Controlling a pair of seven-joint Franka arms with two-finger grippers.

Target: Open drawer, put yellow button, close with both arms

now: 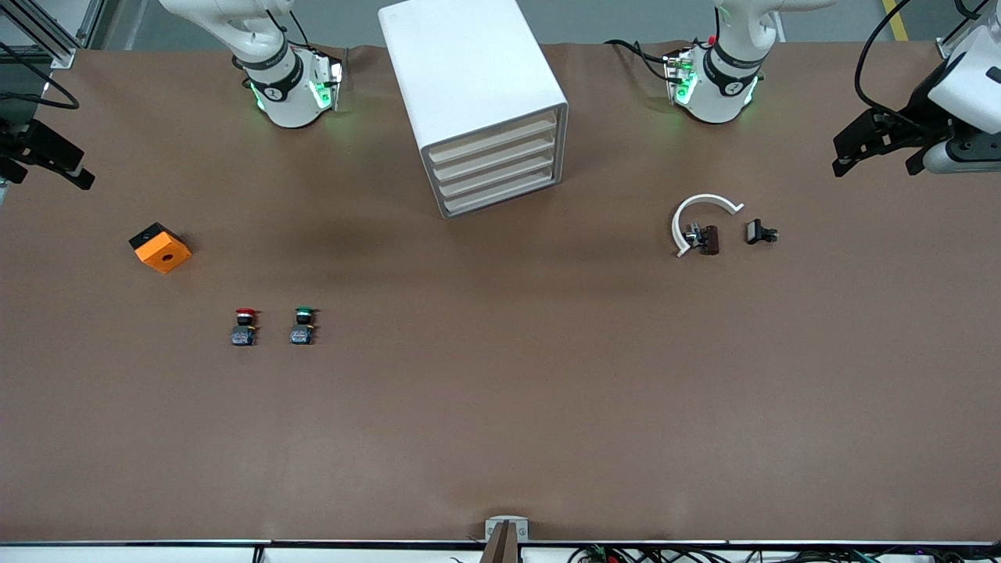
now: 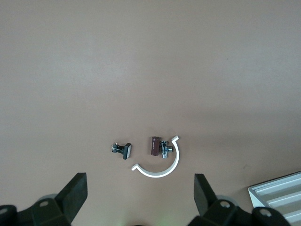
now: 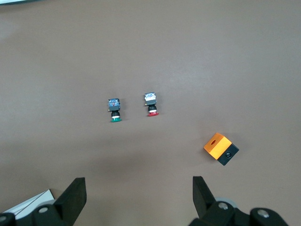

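The white cabinet (image 1: 469, 70) stands between the arm bases, and all its drawers are pushed in. The top drawer (image 1: 494, 141) is closed. The yellow button lies toward the right arm's end. My left gripper (image 1: 876, 166) hangs open and empty over the left arm's end of the table; its wrist view shows the fingers spread wide (image 2: 140, 183). My right gripper (image 1: 48, 173) hangs open and empty over the right arm's end of the table, its fingers also spread wide (image 3: 138, 184). Both are well away from the cabinet.
A red-capped button (image 1: 245, 326) and a green-capped button (image 1: 303, 324) lie side by side toward the right arm's end. The yellow button, an orange box with a hole (image 1: 160, 248), sits near them. A white C-shaped ring (image 1: 704, 211), a brown part (image 1: 708, 238) and a black part (image 1: 758, 232) lie toward the left arm's end.
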